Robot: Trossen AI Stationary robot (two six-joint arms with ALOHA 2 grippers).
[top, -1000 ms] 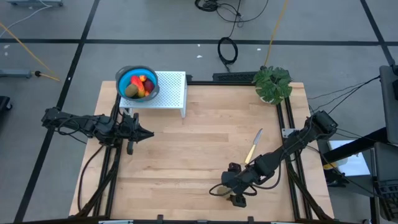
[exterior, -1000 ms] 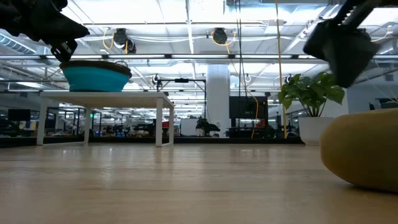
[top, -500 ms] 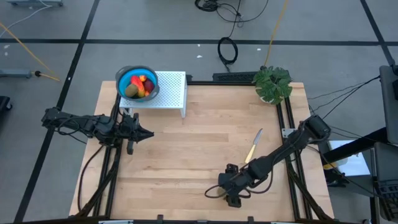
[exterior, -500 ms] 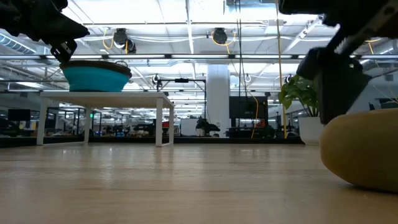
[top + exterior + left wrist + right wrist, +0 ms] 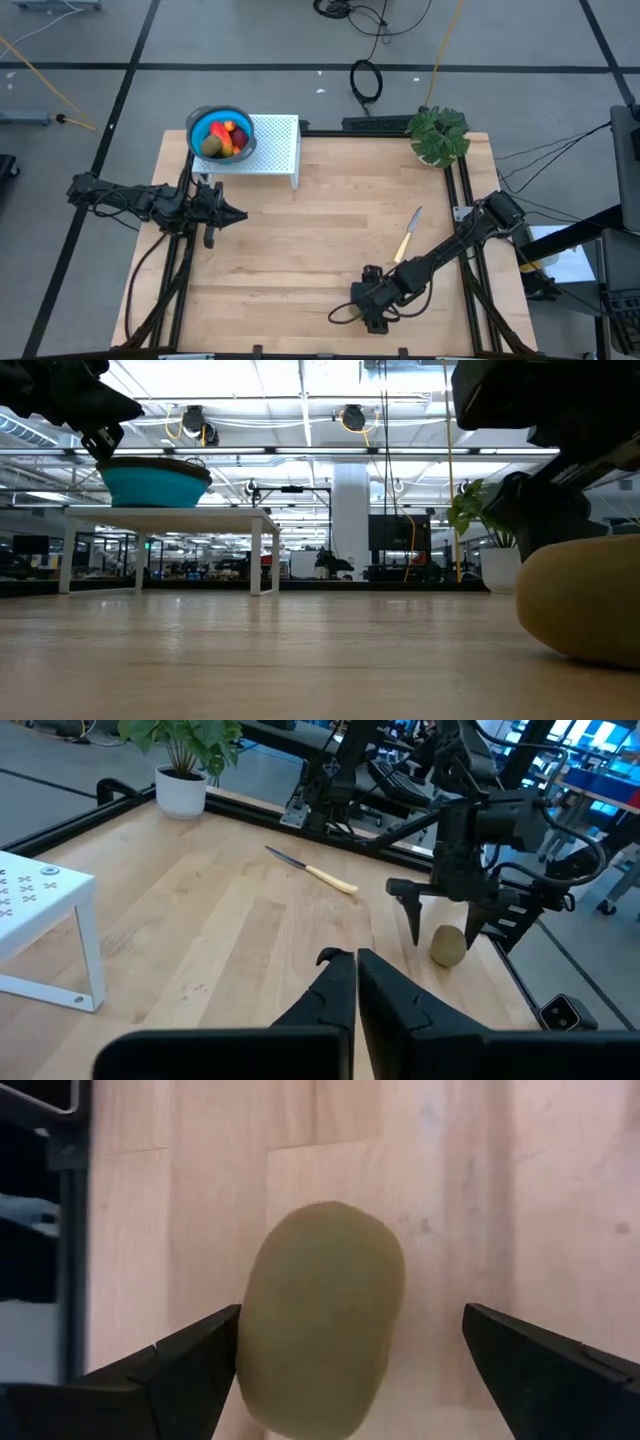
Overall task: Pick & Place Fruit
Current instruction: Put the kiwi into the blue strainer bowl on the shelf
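The right gripper [image 5: 452, 928], fingers spread, straddles a kiwi [image 5: 320, 1318] lying apparently off-centre; closing unevenly could roll it away. The left gripper [image 5: 352, 982] waits closed.

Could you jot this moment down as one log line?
right gripper: open, over kiwi on table | left gripper: shut, waiting | bowl: fruit inside

Even, bright overhead light fills every view. In the low view, ceiling strip lights [image 5: 300, 420] glare from 10 to 2 o'clock, and the kiwi [image 5: 580, 600] at 3 o'clock looms blurred. Shadows on the table [image 5: 320, 230] are soft and faint.
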